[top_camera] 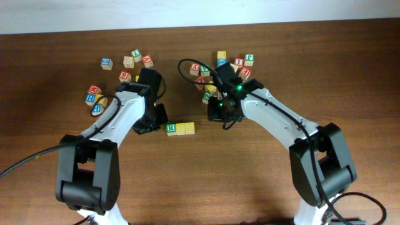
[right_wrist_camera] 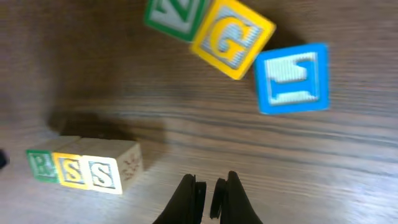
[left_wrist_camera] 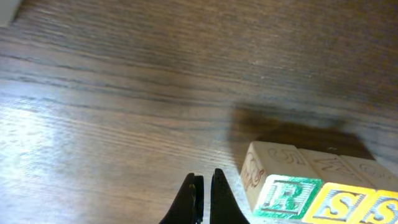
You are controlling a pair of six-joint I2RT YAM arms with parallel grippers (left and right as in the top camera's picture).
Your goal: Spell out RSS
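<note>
Left jaws: clenched to a thin slit, nothing in them, low over bare desk (left_wrist_camera: pixel 124 93). Right jaws: clenched too, empty.

From the left jaws the row (top_camera: pixel 180 129) lies just to my right, near but not touching. The R block (left_wrist_camera: pixel 283 196) is closest, then the first S block (left_wrist_camera: pixel 343 204), then the second S block (left_wrist_camera: pixel 385 208). All three touch side to side, letters up.

From the right jaws the row is off to my left and a bit nearer my base, clearly apart, with the second S end facing them. The left arm is the nearer one.

The row's long axis runs left-right across the desk. It reads R-S-S from overhead, so I judge the spelling done. What's left is moving both arms in toward the row's ends.

Key relation: the left jaws sit off the R end, roughly along the row's axis. Any drift rightward would likely shove all three blocks.

Room: plenty of bare desk in front of the row toward the near edge. On the far side, by the right jaws, loose blocks crowd in: a yellow G block (right_wrist_camera: pixel 231 38), a blue block (right_wrist_camera: pixel 292 78) and a green block (right_wrist_camera: pixel 174 15). The right arm should probably lift before swinging. More loose blocks (top_camera: pixel 95 100) lie far left, well apart from the row.
</note>
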